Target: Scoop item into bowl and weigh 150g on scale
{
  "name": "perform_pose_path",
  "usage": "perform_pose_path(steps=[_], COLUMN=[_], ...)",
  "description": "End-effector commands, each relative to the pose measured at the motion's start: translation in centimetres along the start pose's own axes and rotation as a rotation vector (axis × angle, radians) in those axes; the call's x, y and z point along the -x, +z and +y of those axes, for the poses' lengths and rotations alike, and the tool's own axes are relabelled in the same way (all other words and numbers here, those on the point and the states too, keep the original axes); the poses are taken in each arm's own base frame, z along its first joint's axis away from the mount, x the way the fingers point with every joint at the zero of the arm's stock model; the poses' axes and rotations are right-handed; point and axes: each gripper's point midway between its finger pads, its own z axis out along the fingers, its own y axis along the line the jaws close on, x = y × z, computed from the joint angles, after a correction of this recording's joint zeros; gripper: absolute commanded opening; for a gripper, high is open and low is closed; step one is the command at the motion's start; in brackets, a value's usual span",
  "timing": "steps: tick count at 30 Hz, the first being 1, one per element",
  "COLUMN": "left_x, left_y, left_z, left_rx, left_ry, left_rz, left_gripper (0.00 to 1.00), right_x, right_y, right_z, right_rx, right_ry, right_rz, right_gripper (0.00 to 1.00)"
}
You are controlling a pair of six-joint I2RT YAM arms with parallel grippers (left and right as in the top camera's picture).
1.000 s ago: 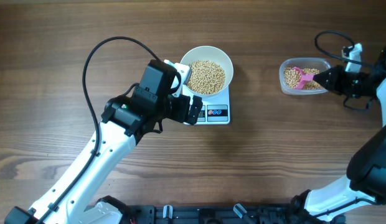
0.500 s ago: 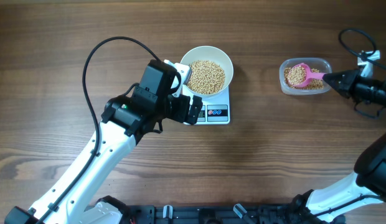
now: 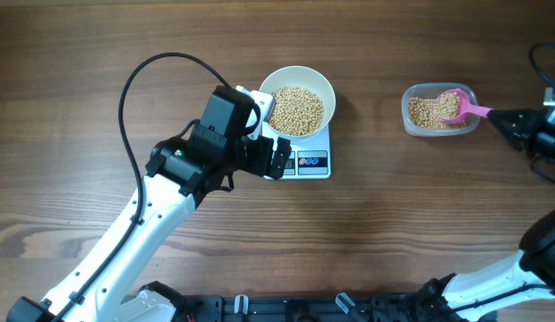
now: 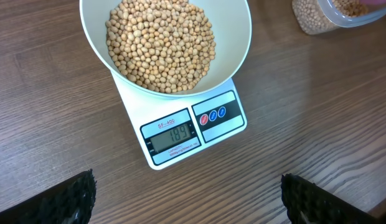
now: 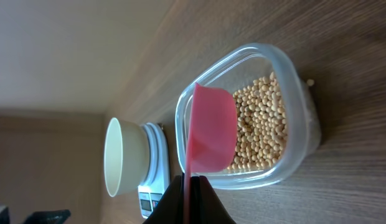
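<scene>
Beans [image 4: 160, 45] fill the bowl [image 4: 240, 38] on the scale [image 4: 180, 134], at one to two o'clock from the wide-open left claw [image 4: 190, 208]. Only the left wrist view shows the display's 189. Right claw [image 5: 190, 193] pinches a pink scoop [image 5: 211, 134] over the tub [image 5: 299, 93].

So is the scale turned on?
On. The scale has dark digits showing on its display, and the bowl of beans sits on it.

One bowl [image 4: 235, 37], one scale [image 4: 180, 134], one tub [image 5: 302, 124], one pink scoop [image 5: 211, 134].
</scene>
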Motion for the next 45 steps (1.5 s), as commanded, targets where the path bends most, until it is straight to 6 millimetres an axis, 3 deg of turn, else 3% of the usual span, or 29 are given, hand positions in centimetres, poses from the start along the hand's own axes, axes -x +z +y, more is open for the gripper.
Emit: perform_pose_path(steps=[1,9,13,17,26,30,33,36,41,45], left_x=[0.7,0.7,0.7,0.7,0.7,0.7,0.7,0.7,0.7,0.7], left_y=[-0.4,-0.4,-0.4,-0.4,-0.4,-0.4,-0.4,-0.4,-0.4,-0.4], left_z=[0.1,0.1,0.2,0.1,0.1,0.1,0.1,0.2,0.1,0.1], left_rx=[0.005,0.005,0.006,0.005,0.005,0.005,0.005,0.006,0.005,0.005], left_ry=[-0.008,-0.008,-0.008,-0.008,-0.008,-0.008,-0.008,-0.008,-0.008,-0.008], left_rz=[-0.023,-0.023,-0.023,-0.023,-0.023,-0.023,-0.023,-0.023,-0.023,-0.023], left_gripper=[1.0,1.0,1.0,1.0,1.0,1.0,1.0,1.0,1.0,1.0], right_x=[0.4,0.6,-0.3,-0.7,-5.0,-8.2,-10.0,-11.8,-12.4,-11.0], right_y=[-0.8,-1.7,-1.2,-0.1,5.8,8.8,10.3,12.8,14.8,16.9], right_z=[0.7,3.8,4.8,7.5,13.2,16.1,17.4,17.4,19.7,21.6], right_rx=[0.111,0.298,0.328,0.43,0.521,0.548,0.555,0.459,0.476,0.454], right_ry=[0.064,0.132,0.195,0.212,0.153,0.119,0.076,0.068,0.028,-0.048], right_rz=[-0.038,-0.063,-0.026,0.013,0.237,0.373,0.438,0.523,0.562,0.512], right_gripper=[0.04,0.04,0.04,0.04,0.04,0.04,0.04,0.04,0.04,0.04])
